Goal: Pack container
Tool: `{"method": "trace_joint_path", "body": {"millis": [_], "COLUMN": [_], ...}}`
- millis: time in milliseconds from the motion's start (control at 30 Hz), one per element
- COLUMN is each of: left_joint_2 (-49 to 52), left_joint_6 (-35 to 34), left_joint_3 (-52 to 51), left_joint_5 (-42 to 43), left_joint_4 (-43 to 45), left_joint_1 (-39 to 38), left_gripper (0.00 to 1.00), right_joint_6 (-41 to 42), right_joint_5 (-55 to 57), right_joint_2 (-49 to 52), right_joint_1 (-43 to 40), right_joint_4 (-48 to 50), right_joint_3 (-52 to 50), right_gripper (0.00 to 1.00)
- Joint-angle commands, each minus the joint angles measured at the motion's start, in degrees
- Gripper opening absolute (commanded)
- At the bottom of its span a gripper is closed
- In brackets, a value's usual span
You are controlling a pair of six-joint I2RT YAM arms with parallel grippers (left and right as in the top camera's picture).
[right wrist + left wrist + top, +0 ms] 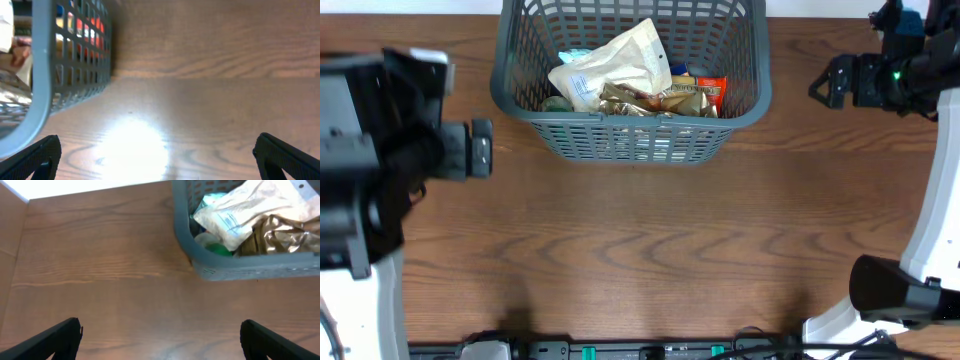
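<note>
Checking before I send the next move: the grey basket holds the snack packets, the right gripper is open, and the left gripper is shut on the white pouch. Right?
Not quite. The left gripper is open and empty, as the left wrist view shows; the white pouch lies in the grey basket. The right gripper is open.

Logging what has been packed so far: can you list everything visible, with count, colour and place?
container: 1, dark grey, far centre of table
white pouch: 1, white, crinkled, on top inside container
foil packets: count unclear, gold, under the pouch
orange packet: 1, orange-red, container's right side
green item: 1, green, container's left near corner, partly hidden
table: 1, brown wood
left gripper: 1, black, open, left of container
right gripper: 1, black, open, right of container
</note>
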Motion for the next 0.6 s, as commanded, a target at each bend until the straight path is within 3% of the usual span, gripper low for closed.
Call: {"method": "trace_joint_path", "body": {"millis": [0, 133, 267, 433, 567], "left_joint_2": [-7.23, -16.39, -24.13, -30.58, -31.36], "left_joint_6": [-0.44, -0.46, -0.28, -0.26, -0.28], "left_joint_3": [-11.23, -26.67, -40.33, -50.73, -52.81], "left_joint_5": [3.32, 5.38, 6.54, 7.91, 7.91], "left_joint_4": [4.09, 11.56, 18.51, 28.46, 29.94], "left_joint_1": [0.26, 0.22, 0.0, -2.08, -2.1], "left_gripper": [0.98, 0.98, 0.98, 0.98, 0.99], "right_joint_6": [1.05, 2.1, 4.26, 7.08, 7.5], "right_joint_5": [1.44, 1.6, 4.33, 10.71, 10.62], "right_joint_2": [-7.13, -17.53, -30.75, -46.75, -56.11], "right_joint_1": [2.05, 5.07, 10.14, 16.65, 19.32], "right_joint_4": [0.76, 8.48, 21.79, 39.43, 46.93], "right_joint_3": [-4.15, -18.47, -40.26, -67.8, -81.05], "right_gripper": [0.99, 0.99, 0.99, 0.99, 0.99]}}
